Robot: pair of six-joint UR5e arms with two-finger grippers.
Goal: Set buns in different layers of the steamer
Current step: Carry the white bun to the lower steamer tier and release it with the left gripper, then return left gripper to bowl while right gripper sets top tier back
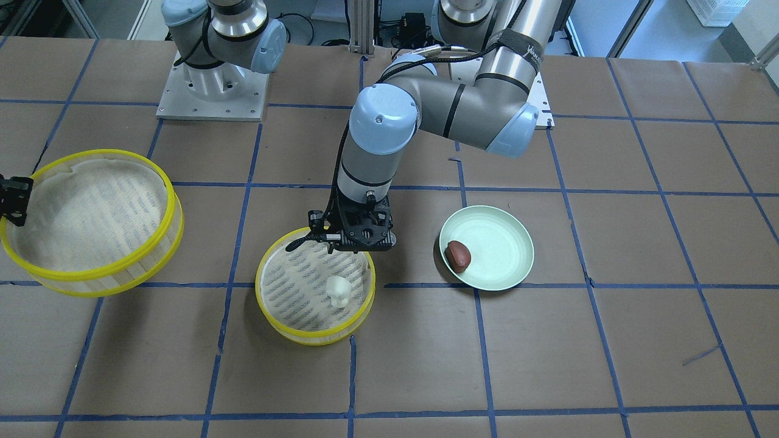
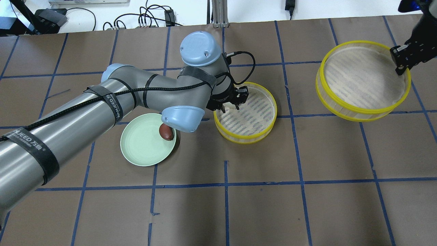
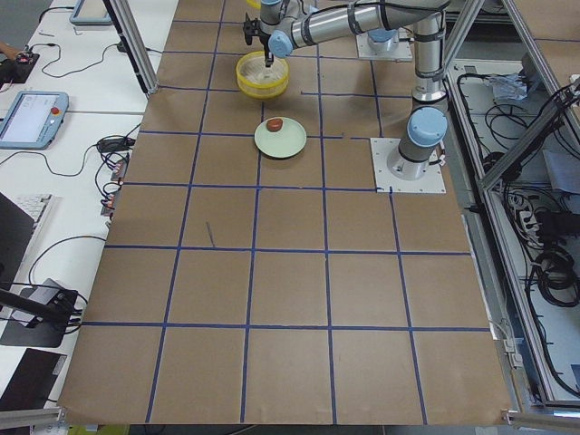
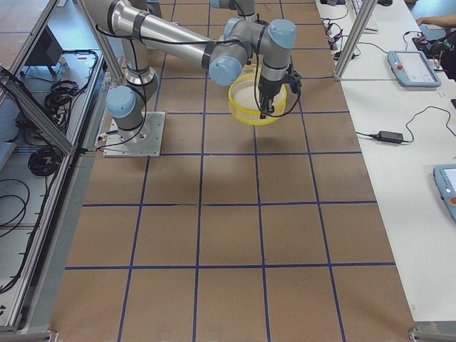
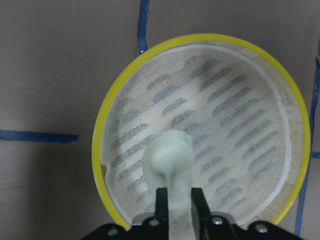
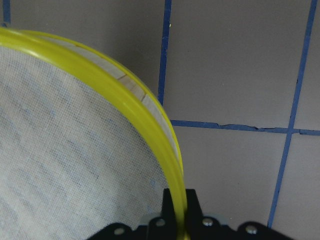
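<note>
A white bun (image 1: 338, 291) lies in the small steamer layer (image 1: 286, 286) at mid-table. My left gripper (image 1: 353, 249) hangs above it, fingers a little apart and holding nothing. In the left wrist view the bun (image 5: 167, 157) shows just beyond the fingertips (image 5: 161, 200). A reddish-brown bun (image 1: 457, 255) lies on a pale green plate (image 1: 499, 243). My right gripper (image 2: 399, 68) is shut on the yellow rim (image 6: 150, 125) of the large steamer layer (image 2: 362, 82). That layer is held tilted and looks lifted off the table.
The plate (image 2: 143, 143) sits just beside the small layer (image 2: 245, 140), partly under my left arm's elbow. The table is brown paper with a blue tape grid. Both arm bases stand at the robot's edge.
</note>
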